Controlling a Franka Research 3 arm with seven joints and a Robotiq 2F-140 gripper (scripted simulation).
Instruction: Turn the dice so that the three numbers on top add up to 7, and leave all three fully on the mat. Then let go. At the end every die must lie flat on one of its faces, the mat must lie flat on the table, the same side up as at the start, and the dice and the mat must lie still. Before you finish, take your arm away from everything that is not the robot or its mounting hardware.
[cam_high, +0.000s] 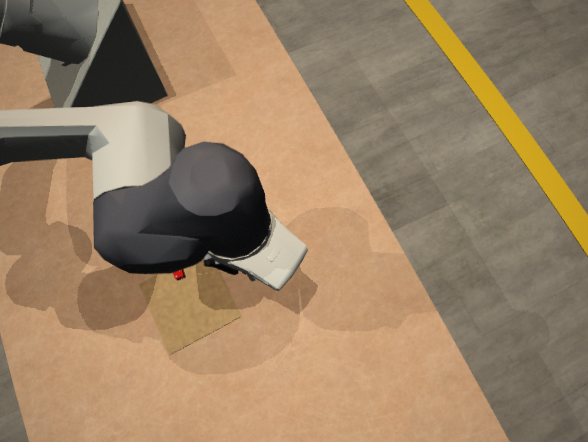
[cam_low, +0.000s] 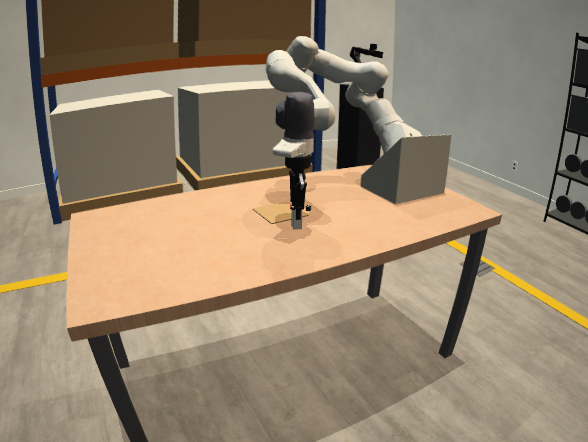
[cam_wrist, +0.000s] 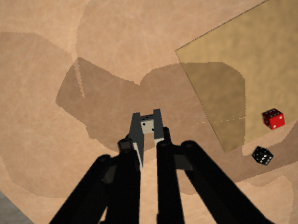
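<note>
The gripper (cam_wrist: 148, 119) (cam_low: 297, 226) points down at the table beside the mat. Its fingertips are close together on both sides of a white die (cam_wrist: 147, 125), shut on it; the die is outside the mat. The mat (cam_high: 197, 320) (cam_low: 272, 216) (cam_wrist: 212, 75) is tan and lies flat. A red die (cam_high: 179, 274) (cam_wrist: 273, 119) is on the mat near one edge, partly hidden by the arm in the top view. A black die (cam_wrist: 262, 155) (cam_low: 308, 208) is on the table just off that edge; the arm hides it in the top view. The top numbers are too small to read surely.
A grey wedge-shaped block (cam_low: 422, 170) (cam_high: 117, 65) stands on the table (cam_low: 175, 260) near the robot's base. The arm hangs over one side of the mat in the top view and casts shadows across it. Large boxes stand on the floor behind the table.
</note>
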